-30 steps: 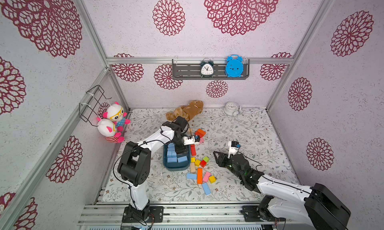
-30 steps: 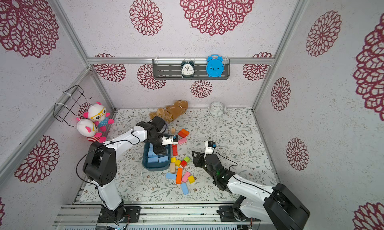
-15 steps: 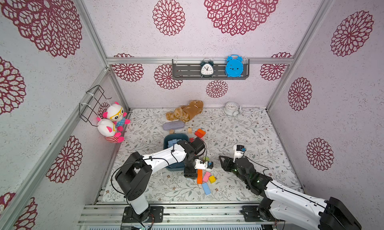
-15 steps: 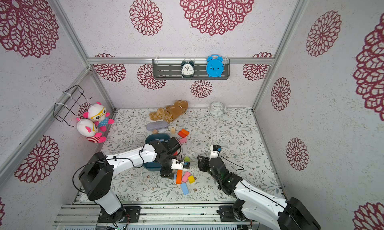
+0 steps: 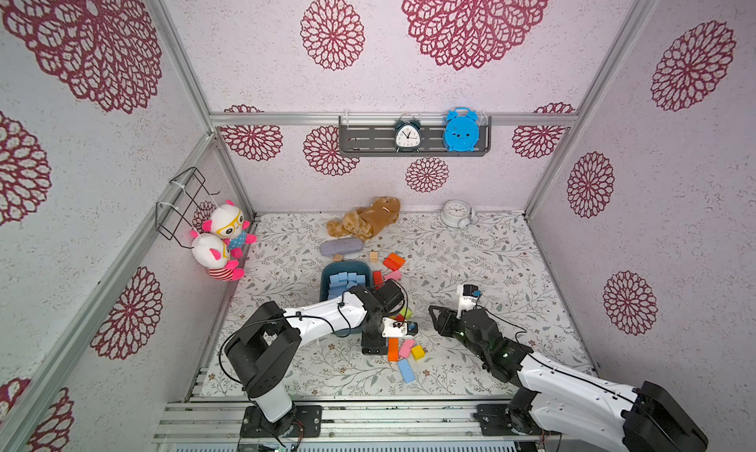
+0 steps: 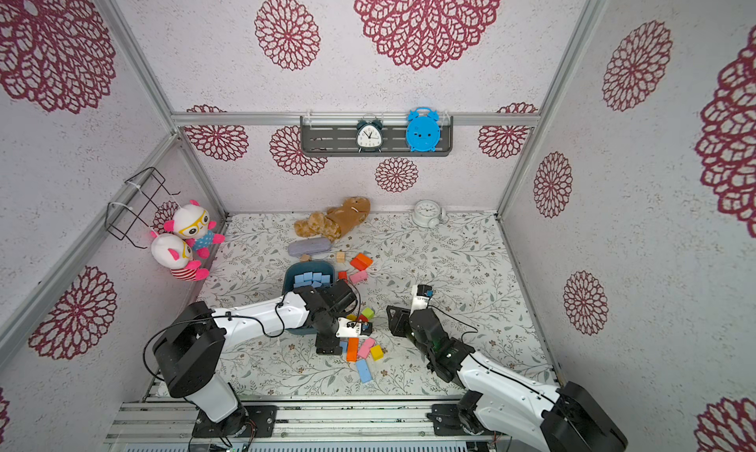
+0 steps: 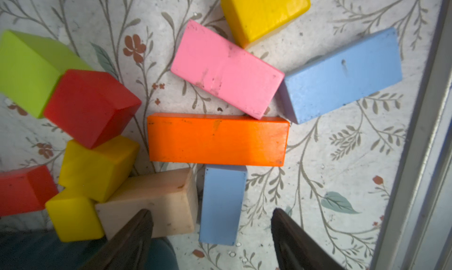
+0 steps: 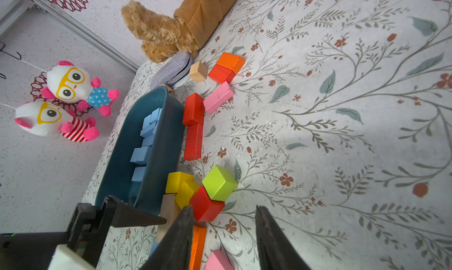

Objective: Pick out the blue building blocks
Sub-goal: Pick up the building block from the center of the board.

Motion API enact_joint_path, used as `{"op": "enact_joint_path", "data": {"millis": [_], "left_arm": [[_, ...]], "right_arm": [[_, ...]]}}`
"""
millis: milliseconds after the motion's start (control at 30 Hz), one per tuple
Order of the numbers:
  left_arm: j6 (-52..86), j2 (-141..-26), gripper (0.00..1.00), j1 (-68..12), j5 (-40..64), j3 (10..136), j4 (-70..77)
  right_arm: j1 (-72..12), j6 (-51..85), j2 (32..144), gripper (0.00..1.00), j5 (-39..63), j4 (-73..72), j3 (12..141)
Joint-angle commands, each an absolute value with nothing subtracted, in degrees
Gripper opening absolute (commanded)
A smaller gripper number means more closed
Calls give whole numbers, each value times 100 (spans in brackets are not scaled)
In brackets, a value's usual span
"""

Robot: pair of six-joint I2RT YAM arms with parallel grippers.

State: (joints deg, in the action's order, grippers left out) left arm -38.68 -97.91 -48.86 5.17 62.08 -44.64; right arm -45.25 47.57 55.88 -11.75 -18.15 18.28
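Observation:
Several blue building blocks (image 5: 345, 282) lie in the dark teal tray (image 5: 347, 264), also seen in the right wrist view (image 8: 146, 134). One loose blue bar (image 5: 406, 370) lies nearest the table's front edge. A shorter blue bar (image 7: 222, 202) lies beside the orange bar, and my left gripper (image 7: 210, 213) hangs open just above it, one finger on each side, not touching. In both top views the left gripper (image 5: 373, 347) points down at the pile. My right gripper (image 8: 224, 209) stands open and empty, right of the pile (image 5: 435, 315).
Around the blue bars lie an orange bar (image 7: 217, 139), a pink bar (image 7: 225, 70), yellow (image 7: 264, 9), red (image 7: 90, 107) and green (image 7: 27, 68) cubes and a tan block (image 7: 156, 200). A plush bear (image 5: 364, 219), grey pouch (image 5: 341, 246) and white clock (image 5: 456, 213) sit at the back.
My left arm has swung from over the tray to the pile near the front edge, and its jaws have widened. The right arm has drawn back to the right.

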Motion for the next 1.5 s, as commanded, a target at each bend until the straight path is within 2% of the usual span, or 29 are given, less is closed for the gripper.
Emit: {"op": "enact_joint_path", "data": {"millis": [0,100,233,333,633,1033,1267,1467], "left_arm": [[-3789,-9999,81,-4860,467,6196,-4351],[-3797,-10038,80,-4860,532,6240,-4404],[-4146,-9903,71,-4860,1232,6298,-4715],[-4434,-9898,70,-4878,1503,6231,-4815],[-4382,-10346,72,-4860,762,6117,-4421],[-4281,-10434,74,-4860,506,5956,-4282],[-4184,-10368,48,-4860,366,5971,-4166],[-4226,-10086,37,-4860,899,6264,-4724]], "right_arm": [[-4510,4656,5407,45,-1182,-1960,1812],[-4510,4680,5314,45,-1193,-1950,1759],[-4518,4752,5166,45,-1283,-1993,1611],[-4518,4790,5116,45,-1304,-1993,1585],[-4516,4807,5148,45,-1269,-2013,1563],[-4518,4764,5233,45,-1266,-2162,1544],[-4518,4759,5325,44,-1266,-2276,1535],[-4515,4761,5274,44,-1308,-2241,1544]]}}
